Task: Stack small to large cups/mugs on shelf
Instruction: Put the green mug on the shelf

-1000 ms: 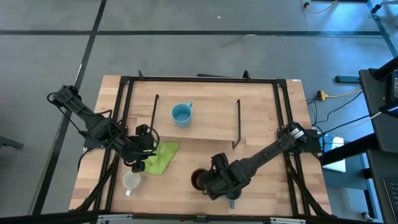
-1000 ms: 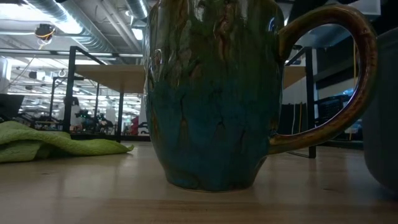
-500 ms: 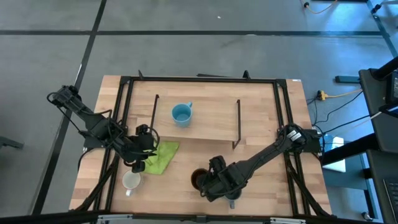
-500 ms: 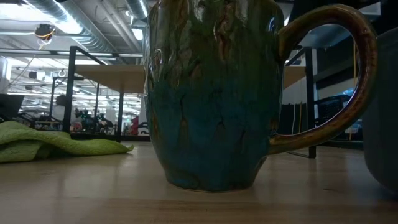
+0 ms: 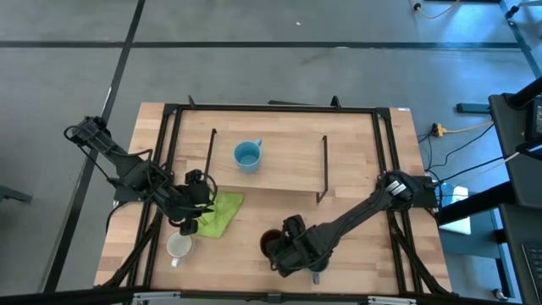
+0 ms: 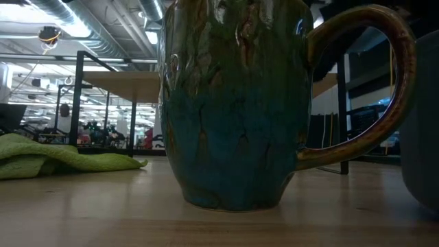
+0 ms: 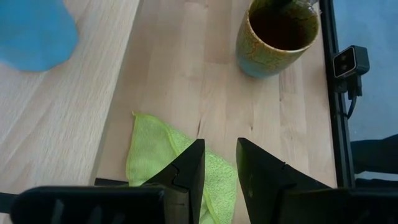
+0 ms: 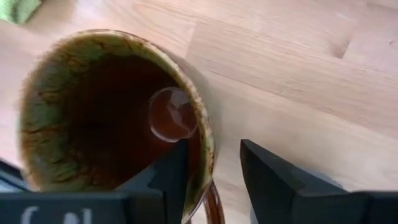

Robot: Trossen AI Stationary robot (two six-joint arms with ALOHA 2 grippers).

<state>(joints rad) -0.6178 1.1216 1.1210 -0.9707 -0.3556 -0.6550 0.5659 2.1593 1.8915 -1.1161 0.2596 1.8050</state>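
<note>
The brown mug point(image 5: 269, 244) stands upright on the table near its front edge, dark inside point(image 8: 106, 112). My right gripper point(image 8: 214, 180) hangs open over it; one finger is above the hollow and the other is outside the rim, by the handle point(image 6: 370, 82). I see no touch. The grey-blue mug point(image 6: 422, 116) stands just right of the brown one, mostly under the right arm. The white mug point(image 5: 178, 246) stands at the front left. The light blue mug point(image 5: 246, 156) stands on the shelf point(image 5: 288, 165). My left gripper point(image 7: 221, 168) hangs open above the green cloth point(image 7: 155, 155).
The green cloth point(image 5: 218, 212) lies crumpled between the shelf and the white mug. The shelf's black wire ends point(image 5: 323, 168) rise at either side of its board. A black frame point(image 5: 389, 144) runs around the tabletop. Bare wood lies right of the brown mug point(image 8: 298, 81).
My right gripper has sunk a little toward the brown mug's rim, still open. The mugs, the cloth and my left arm have stayed where they were.
</note>
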